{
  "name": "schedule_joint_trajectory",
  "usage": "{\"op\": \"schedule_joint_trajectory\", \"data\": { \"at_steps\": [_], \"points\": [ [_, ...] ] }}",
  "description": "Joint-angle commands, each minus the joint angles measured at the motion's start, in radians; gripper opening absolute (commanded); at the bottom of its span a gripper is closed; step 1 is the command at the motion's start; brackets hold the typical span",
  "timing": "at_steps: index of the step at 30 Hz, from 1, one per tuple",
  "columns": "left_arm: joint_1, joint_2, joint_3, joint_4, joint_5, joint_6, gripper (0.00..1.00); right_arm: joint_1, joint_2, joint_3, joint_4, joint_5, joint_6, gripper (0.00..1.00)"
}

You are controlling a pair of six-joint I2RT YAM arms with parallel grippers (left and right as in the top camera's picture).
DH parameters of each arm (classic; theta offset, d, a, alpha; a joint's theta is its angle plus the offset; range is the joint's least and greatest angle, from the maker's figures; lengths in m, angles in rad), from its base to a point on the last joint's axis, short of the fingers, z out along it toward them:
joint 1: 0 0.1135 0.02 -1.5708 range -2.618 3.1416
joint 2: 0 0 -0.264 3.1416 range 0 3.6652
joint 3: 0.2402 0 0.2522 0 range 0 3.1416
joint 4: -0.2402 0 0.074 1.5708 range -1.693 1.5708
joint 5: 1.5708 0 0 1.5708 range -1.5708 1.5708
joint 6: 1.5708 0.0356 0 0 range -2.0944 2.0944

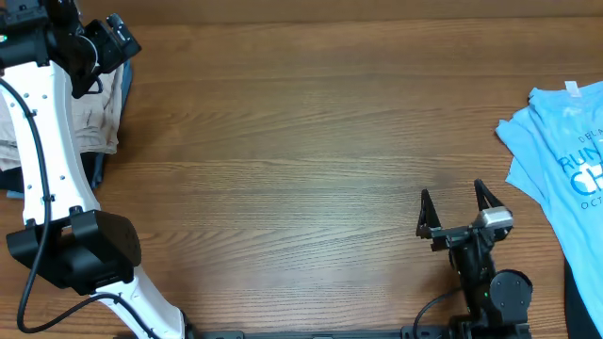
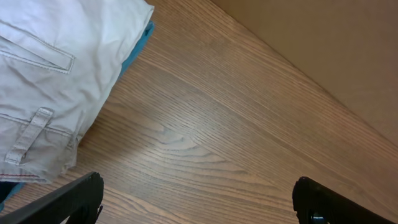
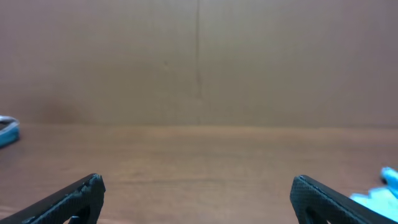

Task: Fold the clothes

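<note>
There is 1 pair of beige shorts (image 1: 102, 118), 1 light blue printed T-shirt (image 1: 565, 160) and 1 strip of blue cloth (image 2: 142, 43) showing under the shorts. All lie on 1 wooden table (image 1: 301, 141). There are 2 grippers, the left gripper (image 2: 199, 199) and the right gripper (image 1: 454, 202), each with 2 black fingers (image 3: 68, 199).

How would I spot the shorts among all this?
Look along the wooden table to its left end, beside the white left arm. The shorts lie bunched there over a blue cloth. They are the only pale beige piece, with a stitched pocket and belt loop; the T-shirt at the right end is light blue.
</note>
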Motion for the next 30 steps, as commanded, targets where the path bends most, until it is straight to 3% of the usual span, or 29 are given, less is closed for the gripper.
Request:
{"op": "schedule_joint_trajectory", "data": {
  "at_steps": [1, 24, 30],
  "points": [
    [0.003, 0.006, 0.001, 0.004, -0.005, 0.001, 1.0, -0.014, -0.01, -0.01, -0.044, 0.058, 0.0, 1.0],
    [0.0, 0.007, 0.001, 0.003, -0.005, 0.001, 1.0, -0.014, -0.01, -0.01, -0.083, 0.084, 0.0, 1.0],
    [0.005, -0.296, 0.001, 0.003, -0.005, 0.001, 1.0, -0.014, -0.01, -0.01, -0.083, 0.084, 0.0, 1.0]
  ]
}}
